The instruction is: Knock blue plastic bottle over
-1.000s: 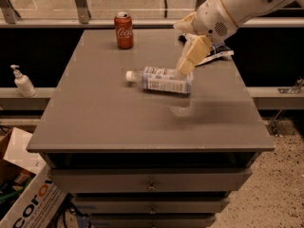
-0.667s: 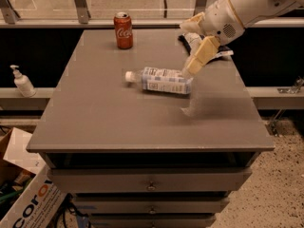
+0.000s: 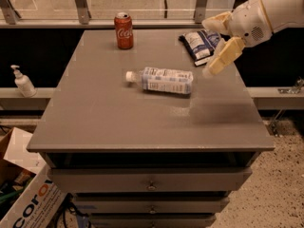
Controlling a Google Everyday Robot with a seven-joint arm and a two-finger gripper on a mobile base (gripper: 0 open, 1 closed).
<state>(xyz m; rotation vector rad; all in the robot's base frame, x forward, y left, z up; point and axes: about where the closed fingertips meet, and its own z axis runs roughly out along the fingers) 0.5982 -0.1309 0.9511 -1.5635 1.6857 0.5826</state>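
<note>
The blue plastic bottle (image 3: 161, 80) lies on its side on the grey table (image 3: 118, 122), near the middle, with its white cap pointing left. My gripper (image 3: 216, 63) hangs in the air to the right of the bottle, above the table's right side, apart from the bottle and holding nothing.
A red soda can (image 3: 124, 30) stands upright at the back of the table. A dark snack bag (image 3: 200, 43) lies at the back right, just behind the gripper. A white pump-dispenser bottle (image 3: 21, 81) stands on a ledge to the left. A cardboard box (image 3: 26, 198) sits on the floor at lower left.
My gripper has moved right, away from the bottle. The snack bag behind it has come into view. The bottle lies on its side throughout.
</note>
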